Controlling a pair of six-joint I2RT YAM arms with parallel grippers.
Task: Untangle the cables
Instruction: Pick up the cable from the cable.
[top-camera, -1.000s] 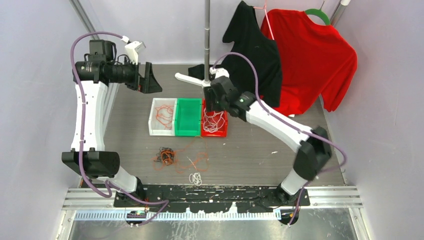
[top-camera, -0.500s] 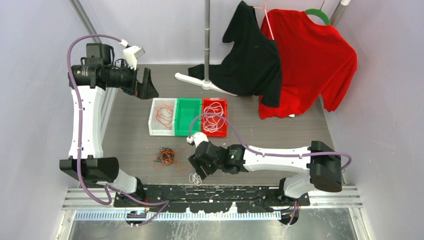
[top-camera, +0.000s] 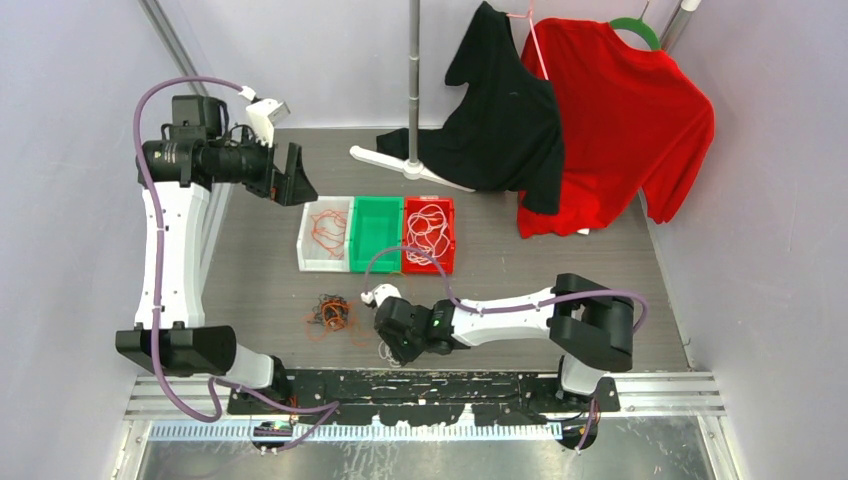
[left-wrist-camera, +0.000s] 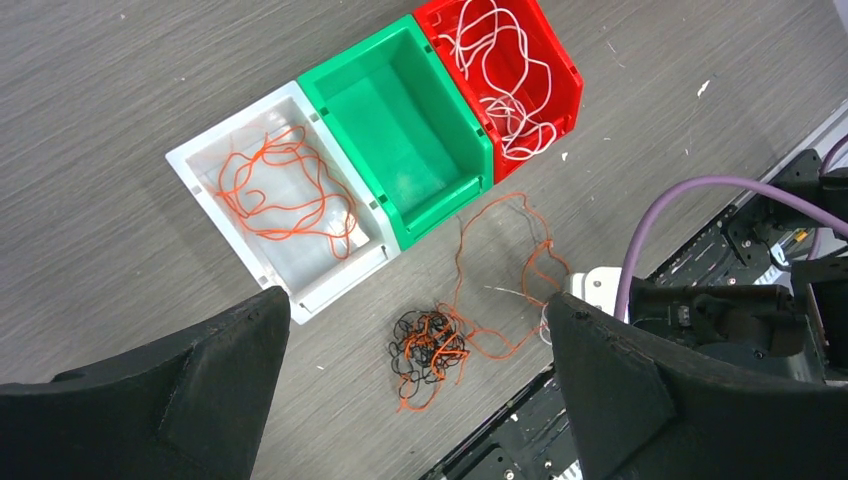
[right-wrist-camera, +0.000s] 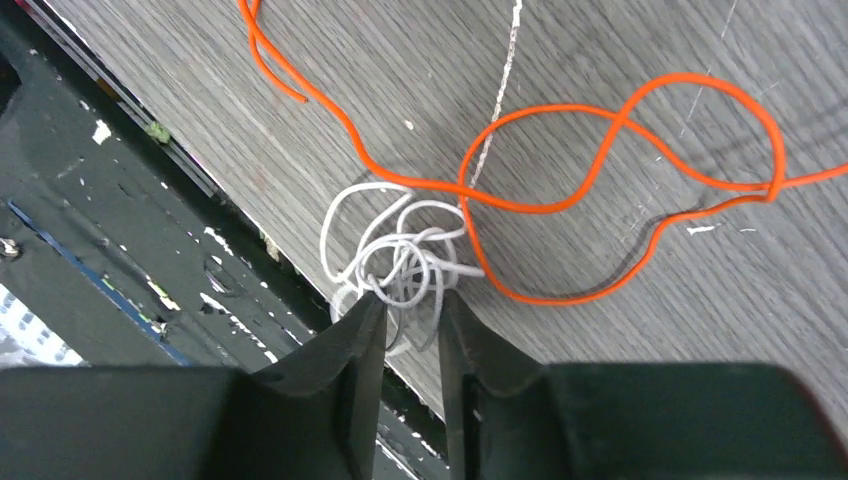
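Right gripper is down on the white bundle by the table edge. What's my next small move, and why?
Probably close the right gripper fully. Its jaws stand a little apart with strands of the white cable in the gap, so nothing looks pinched yet. The orange cable crosses the bundle's far side, outside the jaws, so closing should catch white only.

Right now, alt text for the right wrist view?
Right gripper, black fingers close together, straddles a small tangle of thin white cable at the grey wooden table's edge; grip unclear. A thin orange cable loops just beyond.
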